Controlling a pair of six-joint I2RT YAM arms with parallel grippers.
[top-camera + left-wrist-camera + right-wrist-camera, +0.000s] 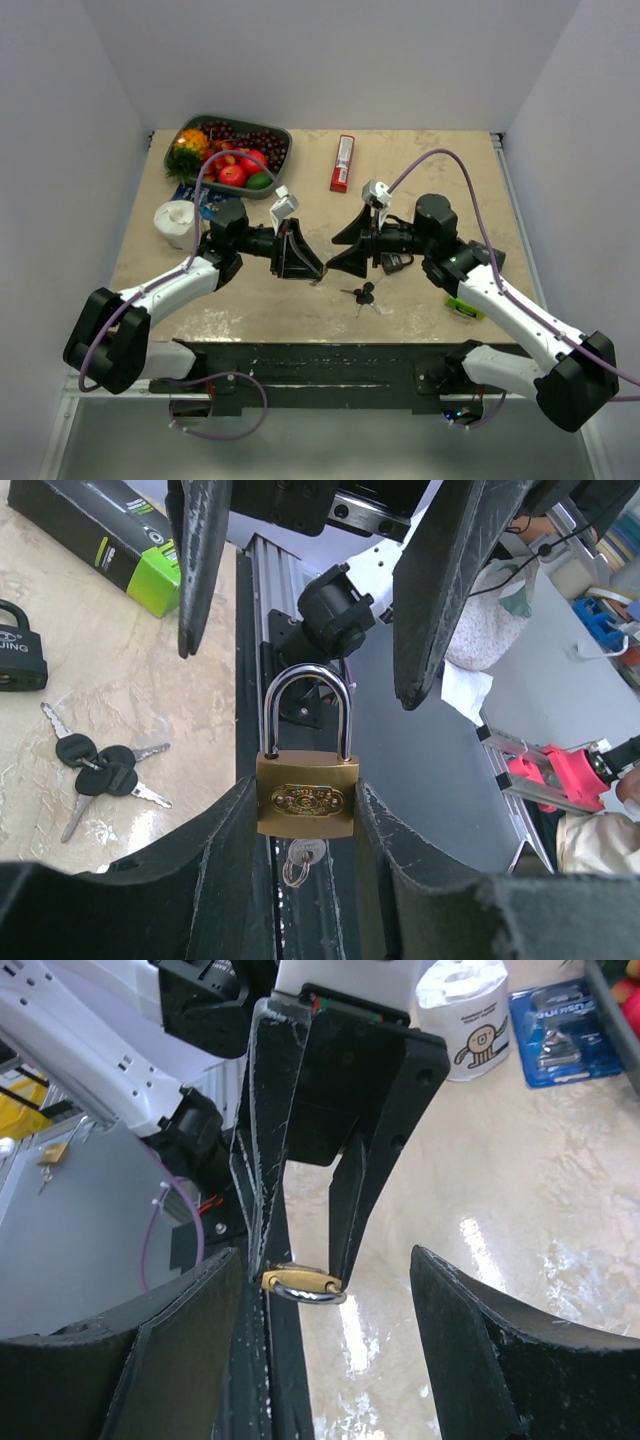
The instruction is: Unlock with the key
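Left pincer: the left pincer (310,268) is clenching on the brass padlock (307,798) by its body and holding it up off the desk (420,190), with the shackle pointing at the other arm

Right pincer: the right pincer (342,250) is standing released and empty, facing the shackle end without touching it

Key: the bunch of keys (362,295) is lying flat on the desk at 4 o'clock from the gap between the two pincers, and at 7 o'clock from the black padlock (396,262), with nothing gripping it

Keyhole: it is facing away from the right pincer; a small silver key (300,855) seems to be hanging there, though the left fingers are partly hiding it

Step in hand: probably the right arm is lining up on the held lock, with the shackle looking closed

Doing it well: the right pincer is needing to go on to the held brass padlock, with the silver key already in it, and close on it, while the left is turning the keyhole round to meet it

Risk: the ring is likely dragging the spare blades along and snagging them
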